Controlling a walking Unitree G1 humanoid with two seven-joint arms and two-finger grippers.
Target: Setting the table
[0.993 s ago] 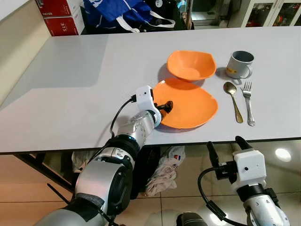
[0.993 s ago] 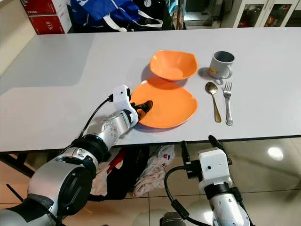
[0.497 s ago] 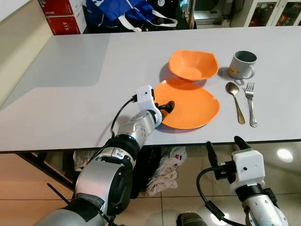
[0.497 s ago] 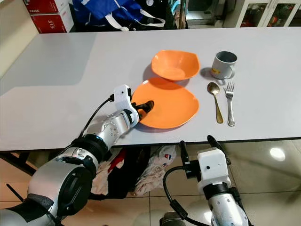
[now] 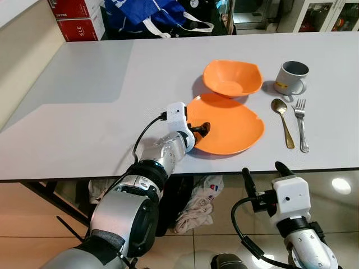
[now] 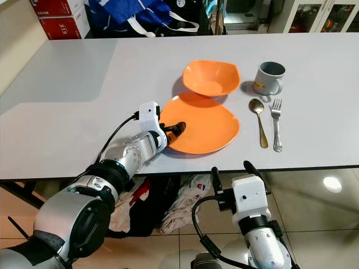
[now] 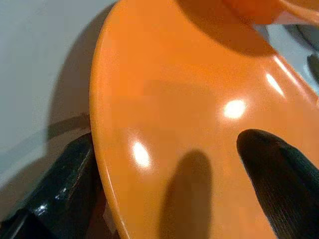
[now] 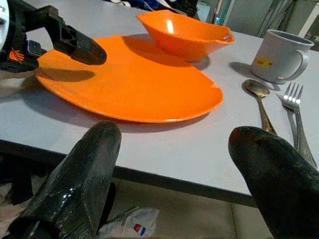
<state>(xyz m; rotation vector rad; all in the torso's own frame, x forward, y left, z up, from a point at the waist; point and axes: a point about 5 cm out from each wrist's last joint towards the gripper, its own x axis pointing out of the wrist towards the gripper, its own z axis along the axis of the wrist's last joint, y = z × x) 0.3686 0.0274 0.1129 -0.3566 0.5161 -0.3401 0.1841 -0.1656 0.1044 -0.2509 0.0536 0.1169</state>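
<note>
**Left gripper pinching the plate's rim**

Your left gripper [image 5: 201, 130] has the orange plate by its near-left edge, lower centre of the left eye frame: one finger on top, the other tucked under the rim, pinching it. The plate looks stiff, light and glossy, probably plastic, so judge it slippery; an edge hold like this will let it pivot or slide out if you swing fast. Keep the bite deep on the rim and keep it low over the surface [image 5: 84, 112].

The orange bowl [image 5: 232, 78] sits just behind the plate, touching or overlapping its far edge; you can't tell which. Mug [image 5: 290, 77], spoon [image 5: 281, 120] and fork [image 5: 300, 123] line up to the right.

Your right gripper [image 5: 263, 178] hangs in front of the surface edge, fingers spread, holding nothing. The lower left finger's tip is hidden beneath the plate.
</note>
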